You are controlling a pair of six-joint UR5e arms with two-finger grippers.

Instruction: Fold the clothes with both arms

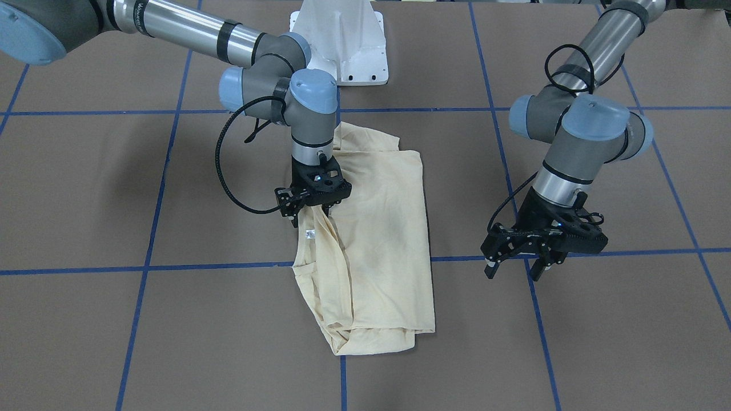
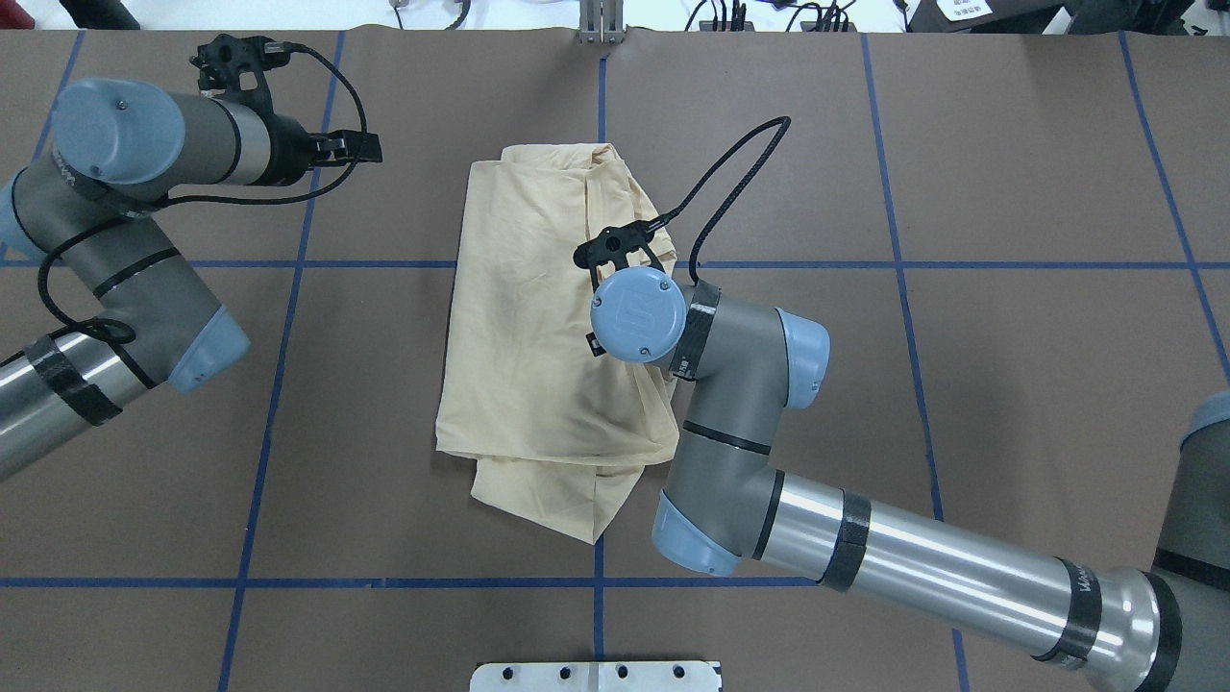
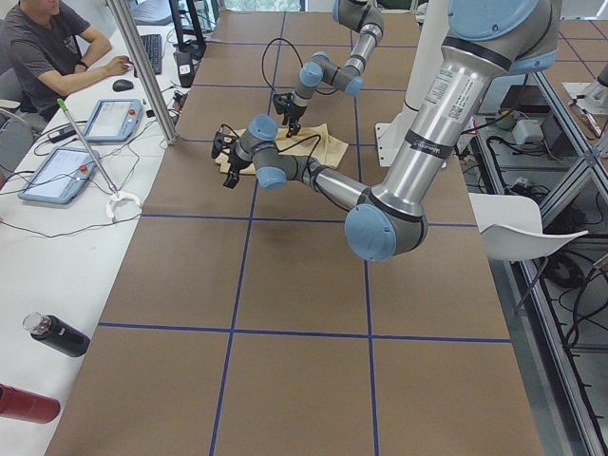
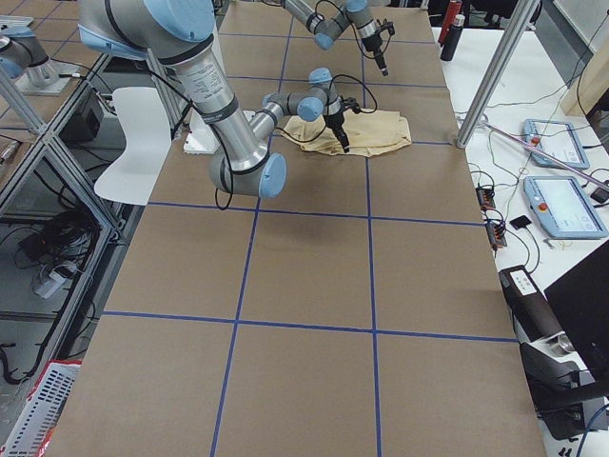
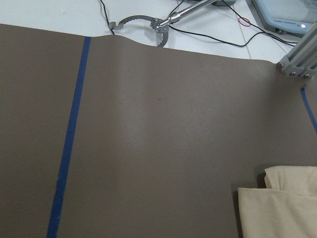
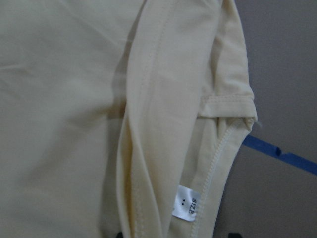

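Note:
The cream shirt (image 1: pixel 377 228) (image 2: pixel 528 317) lies folded into a rough rectangle at the middle of the table, print hidden. Its white neck label (image 1: pixel 310 233) (image 6: pixel 185 203) shows on the edge under my right arm. My right gripper (image 1: pixel 308 216) is down on that edge, open, its fingers astride a raised ridge of cloth; the wrist hides it from overhead. My left gripper (image 1: pixel 513 271) (image 2: pixel 370 146) hangs open and empty above bare table, well off the shirt's other side. The left wrist view catches only a shirt corner (image 5: pixel 277 203).
Blue tape lines (image 1: pixel 171 267) grid the brown table. The white pedestal base (image 1: pixel 342 40) stands at the robot's side. Beyond the far edge sit a person (image 3: pixel 47 47), tablets (image 3: pixel 112 119) and a grabber tool (image 5: pixel 148 22); bottles (image 3: pixel 57 334) lie on the white bench.

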